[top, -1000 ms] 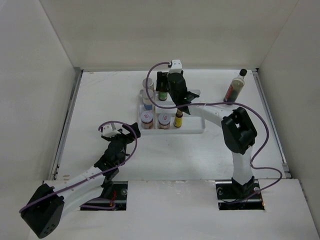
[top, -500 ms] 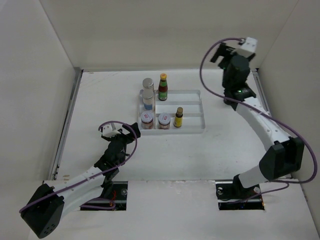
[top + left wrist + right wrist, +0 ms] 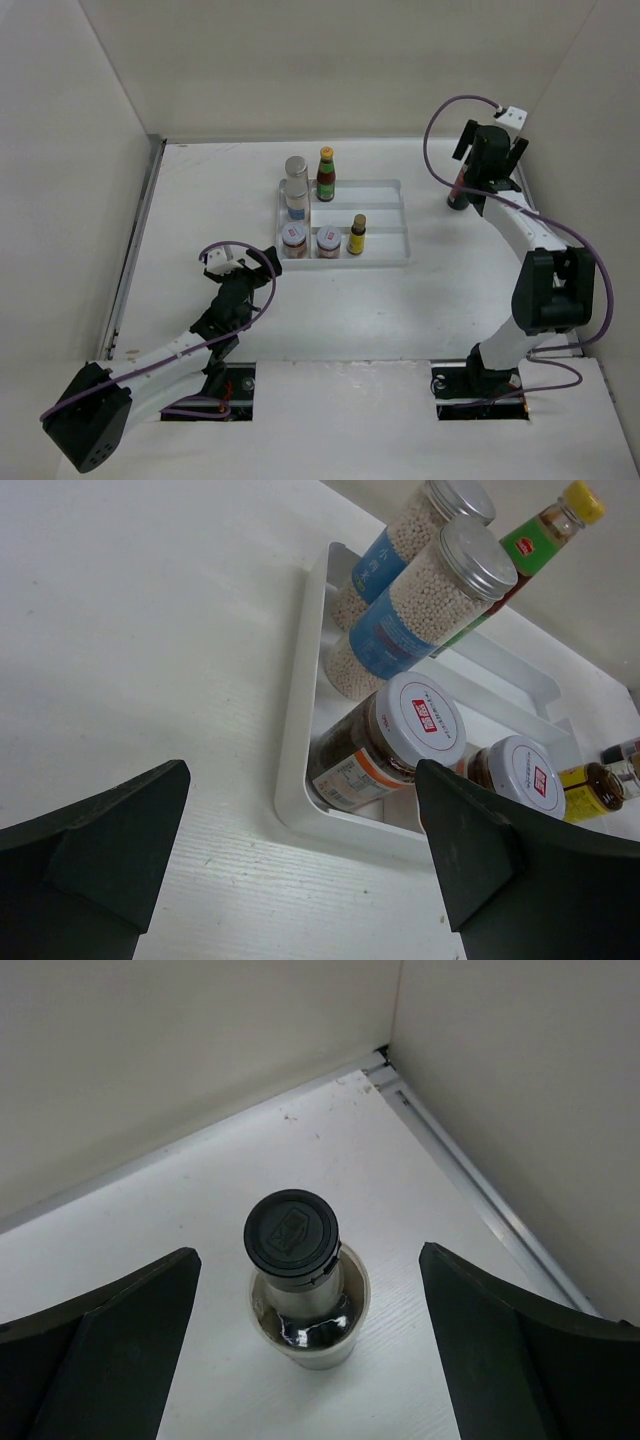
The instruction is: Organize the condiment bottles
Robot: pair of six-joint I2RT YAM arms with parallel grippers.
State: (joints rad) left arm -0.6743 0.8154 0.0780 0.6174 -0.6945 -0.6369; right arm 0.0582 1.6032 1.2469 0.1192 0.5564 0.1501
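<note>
A white divided tray (image 3: 385, 250) holds the condiment bottles: two tall grey-lidded jars (image 3: 296, 182), a red yellow-capped sauce bottle (image 3: 326, 176), two short jars (image 3: 311, 241) and a tiny yellow bottle (image 3: 357, 235). The tall dark black-capped bottle (image 3: 457, 191) stands alone at the back right. My right gripper (image 3: 490, 152) hangs over it, open. In the right wrist view its black cap (image 3: 292, 1233) sits between the spread fingers (image 3: 110, 1340), untouched. My left gripper (image 3: 222, 265) rests open near the tray's front left corner (image 3: 300, 730), facing a short jar (image 3: 395, 735) with nothing between its fingers.
White walls enclose the table on three sides, and the right wall and its metal rail (image 3: 480, 1190) lie close to the dark bottle. The tray's right-hand end holds nothing. Both arm bases sit at the near edge.
My right arm has left the tray, where the red sauce bottle now stands free, and swung to the back right corner over the dark bottle, its jaws wider. The left arm has not moved.
</note>
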